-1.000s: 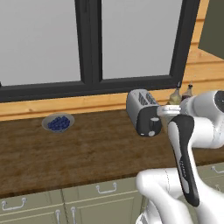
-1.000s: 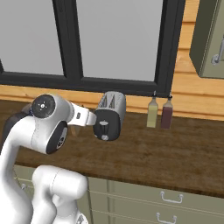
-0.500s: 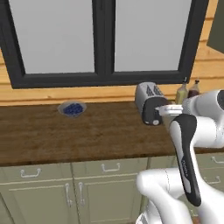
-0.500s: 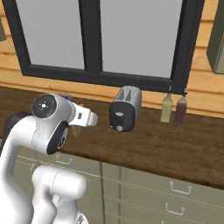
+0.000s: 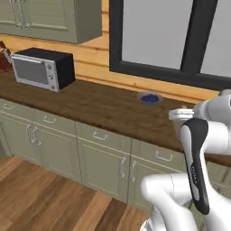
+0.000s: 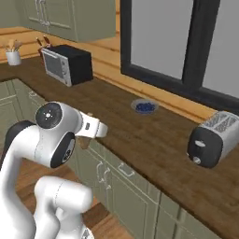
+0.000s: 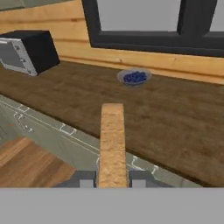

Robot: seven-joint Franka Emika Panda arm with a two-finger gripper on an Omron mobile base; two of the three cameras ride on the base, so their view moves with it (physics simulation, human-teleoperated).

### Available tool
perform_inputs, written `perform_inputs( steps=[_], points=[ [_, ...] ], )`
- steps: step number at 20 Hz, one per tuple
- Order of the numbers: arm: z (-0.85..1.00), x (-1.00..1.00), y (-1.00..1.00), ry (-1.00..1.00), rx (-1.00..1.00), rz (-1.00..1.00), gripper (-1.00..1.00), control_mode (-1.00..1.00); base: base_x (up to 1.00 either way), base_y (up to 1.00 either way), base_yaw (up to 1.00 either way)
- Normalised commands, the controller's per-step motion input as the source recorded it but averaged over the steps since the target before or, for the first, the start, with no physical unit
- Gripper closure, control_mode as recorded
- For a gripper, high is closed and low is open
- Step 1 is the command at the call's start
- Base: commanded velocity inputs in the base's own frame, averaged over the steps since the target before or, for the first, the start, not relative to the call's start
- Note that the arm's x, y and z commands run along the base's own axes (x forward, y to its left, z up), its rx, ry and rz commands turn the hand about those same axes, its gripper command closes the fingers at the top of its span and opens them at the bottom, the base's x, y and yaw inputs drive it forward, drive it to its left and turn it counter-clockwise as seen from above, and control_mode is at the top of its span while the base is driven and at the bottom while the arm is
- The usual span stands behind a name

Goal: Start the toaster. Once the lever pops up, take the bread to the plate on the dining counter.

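In the hand view my gripper (image 7: 113, 182) is shut on the bread (image 7: 112, 144), a light tan slice seen edge-on that rises between the two dark fingertips (image 7: 87, 182). The slice hangs over the front edge of the wood counter (image 7: 183, 127) with green drawers. The silver-grey toaster (image 6: 211, 144) stands on that counter at the far right of the right base view, its dark panel and knob facing me, well away from the hand. The plate and the dining counter are out of view.
A grey bowl of blueberries (image 5: 149, 97) (image 7: 134, 78) sits near the window. A black and silver microwave (image 5: 43, 67) (image 6: 67, 63) stands at the left end, with a utensil cup (image 6: 13, 57) beyond it. Green drawers and doors (image 5: 103, 162) line the front, above a wooden floor (image 5: 40, 203).
The whole picture has swung: the base has turned left. The toaster slid to the right edge of the right base view, and the microwave and floor came into sight.
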Motion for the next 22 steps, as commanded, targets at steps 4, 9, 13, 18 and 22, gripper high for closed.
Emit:
perform_inputs(
  steps=[4, 9, 13, 18, 22],
  points=[
    [0.00, 0.00, 0.00, 0.00, 0.00, 0.00, 1.00, 1.00, -0.34, 0.00, 1.00],
    [0.00, 0.00, 0.00, 0.00, 0.00, 0.00, 1.00, 1.00, -0.16, 0.00, 1.00],
    [0.00, 0.00, 0.00, 0.00, 0.00, 0.00, 1.00, 1.00, -0.10, 0.00, 1.00],
    [0.00, 0.00, 0.00, 0.00, 0.00, 0.00, 1.00, 1.00, -0.02, 0.00, 1.00],
    [0.00, 0.00, 0.00, 0.00, 0.00, 0.00, 1.00, 1.00, 0.00, 0.00, 1.00]
  ],
)
